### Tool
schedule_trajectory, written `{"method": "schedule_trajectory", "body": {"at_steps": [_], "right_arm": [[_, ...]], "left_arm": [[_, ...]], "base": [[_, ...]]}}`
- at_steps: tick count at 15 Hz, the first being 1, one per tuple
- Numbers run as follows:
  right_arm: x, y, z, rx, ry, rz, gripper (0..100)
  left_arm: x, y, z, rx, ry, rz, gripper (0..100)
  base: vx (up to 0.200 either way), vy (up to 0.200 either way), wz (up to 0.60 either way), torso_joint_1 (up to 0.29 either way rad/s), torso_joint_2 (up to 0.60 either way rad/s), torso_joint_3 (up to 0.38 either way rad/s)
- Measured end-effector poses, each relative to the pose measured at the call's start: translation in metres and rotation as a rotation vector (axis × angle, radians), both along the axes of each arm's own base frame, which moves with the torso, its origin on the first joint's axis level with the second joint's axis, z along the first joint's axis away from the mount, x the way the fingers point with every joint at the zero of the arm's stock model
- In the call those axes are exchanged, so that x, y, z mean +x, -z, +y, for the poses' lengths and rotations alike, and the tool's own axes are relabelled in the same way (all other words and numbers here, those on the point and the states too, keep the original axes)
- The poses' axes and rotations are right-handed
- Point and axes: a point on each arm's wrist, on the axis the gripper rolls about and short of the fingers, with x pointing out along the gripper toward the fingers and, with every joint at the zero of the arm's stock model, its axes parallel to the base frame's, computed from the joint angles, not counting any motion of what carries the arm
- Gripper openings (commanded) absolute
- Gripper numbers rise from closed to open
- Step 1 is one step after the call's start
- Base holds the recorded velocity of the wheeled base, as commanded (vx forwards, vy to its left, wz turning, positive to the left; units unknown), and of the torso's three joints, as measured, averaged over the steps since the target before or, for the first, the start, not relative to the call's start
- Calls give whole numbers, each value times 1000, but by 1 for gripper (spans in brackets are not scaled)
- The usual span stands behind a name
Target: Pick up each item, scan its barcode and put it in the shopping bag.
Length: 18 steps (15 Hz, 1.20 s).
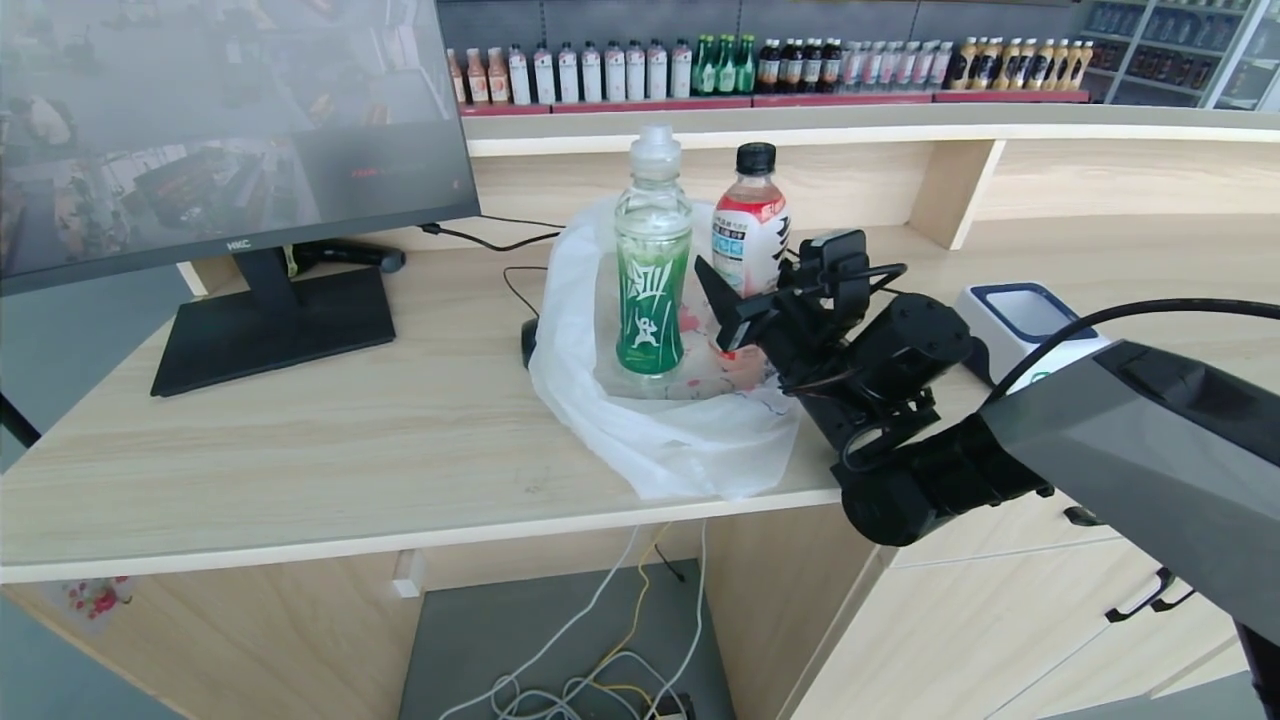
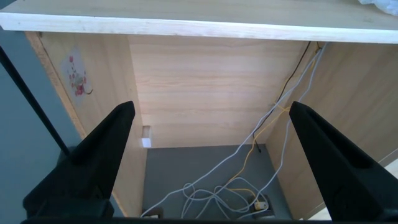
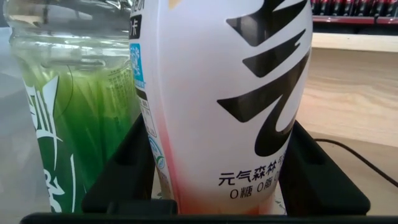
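Pale wood-grain counter [image 1: 300,450] carries a crumpled, translucent white shopping bag [image 1: 680,450] holding a ribbed clear green bottle [image 1: 652,290] and a smooth pink-labelled bottle [image 1: 750,235], the latter clamped between the flat black fingers of the right gripper [image 1: 732,312], while the left gripper [image 2: 211,124] hangs splayed wide in front of the counter.

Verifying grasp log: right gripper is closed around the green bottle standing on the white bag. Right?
Not quite. The right gripper is closed around the pink bottle with the black cap, not the green bottle beside it; the right wrist view shows this. It does stand on the white bag.
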Motion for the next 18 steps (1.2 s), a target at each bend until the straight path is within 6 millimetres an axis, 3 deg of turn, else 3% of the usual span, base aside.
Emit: {"method": "schedule_trajectory", "body": {"at_steps": [18], "right_arm": [[-5, 30, -5, -37, 9, 74, 0]], "left_arm": [[0, 0, 0, 0, -1, 0, 100]], "base": [[0, 0, 0, 0, 0, 0]]}}
